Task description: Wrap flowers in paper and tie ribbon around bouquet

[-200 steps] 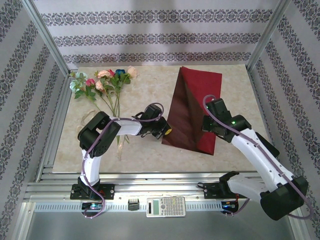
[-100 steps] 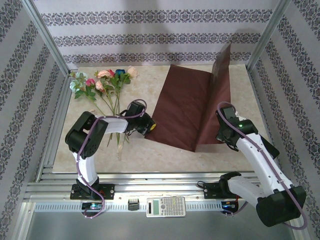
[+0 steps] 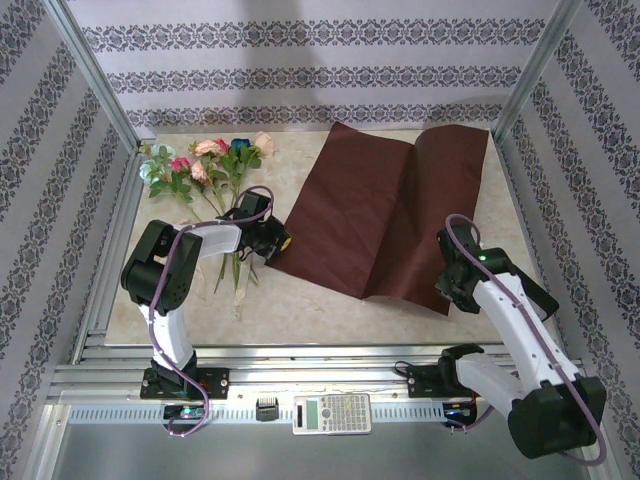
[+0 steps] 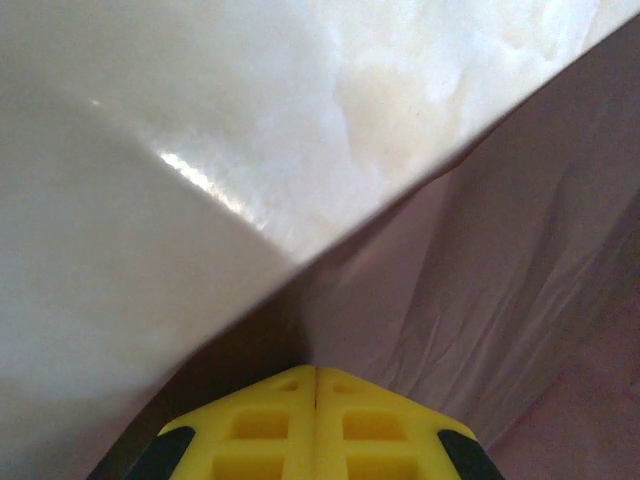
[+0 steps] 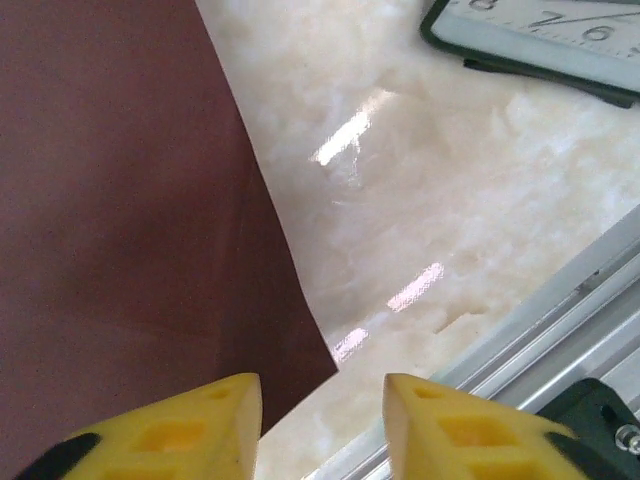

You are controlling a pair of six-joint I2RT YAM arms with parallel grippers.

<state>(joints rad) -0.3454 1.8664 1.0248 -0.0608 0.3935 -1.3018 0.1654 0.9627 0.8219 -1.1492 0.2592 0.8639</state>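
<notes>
Calculator flat on the metal rail below the tabletop's near edge, roughly centred. Small black block just left of it. Clock face lying on the marble. Patterned wall panels around.

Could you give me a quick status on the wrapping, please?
Left pincer shut on paper, left corner; right pincer open above near right corner. Paper spread out, maroon face up. Flowers apart, far left.

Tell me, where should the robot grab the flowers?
Grab the flowers by their thin green stems. They lie flat, heads at the far side and stems pointing to the near side, so come down from above with the jaws across the bunch.
</notes>
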